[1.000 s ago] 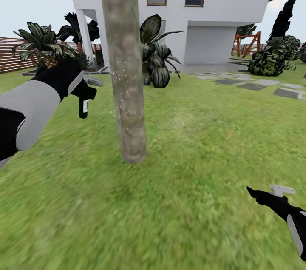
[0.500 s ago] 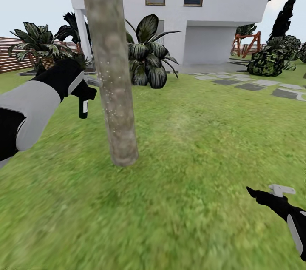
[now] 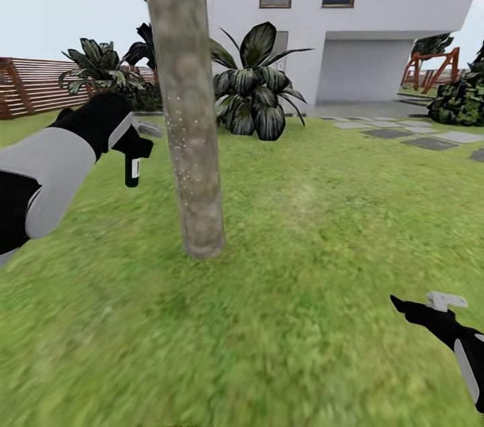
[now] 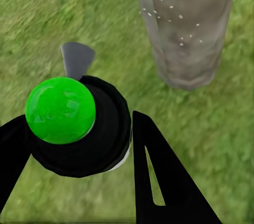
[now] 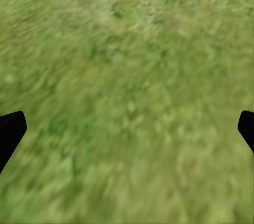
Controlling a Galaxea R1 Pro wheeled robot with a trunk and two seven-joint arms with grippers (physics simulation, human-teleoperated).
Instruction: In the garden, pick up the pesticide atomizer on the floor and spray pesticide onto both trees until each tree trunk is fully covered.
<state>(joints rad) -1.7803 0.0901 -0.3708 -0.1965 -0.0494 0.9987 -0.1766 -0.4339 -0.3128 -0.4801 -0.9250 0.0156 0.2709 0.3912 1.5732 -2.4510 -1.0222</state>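
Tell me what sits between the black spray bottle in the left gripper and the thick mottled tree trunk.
Nothing solid: in the head view the black pesticide atomizer and the beige-grey mottled tree trunk stand apart, with green grass showing in the gap.

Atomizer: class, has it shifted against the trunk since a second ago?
Yes: in the head view the gap between atomizer and trunk has narrowed slightly, so it sits nearer the trunk.

A broad-leaved dark plant (image 3: 254,94) stands before the white house (image 3: 376,17), grey stepping stones (image 3: 410,138) lie to its right, and a red-brown wooden frame (image 3: 430,67) stands further back.
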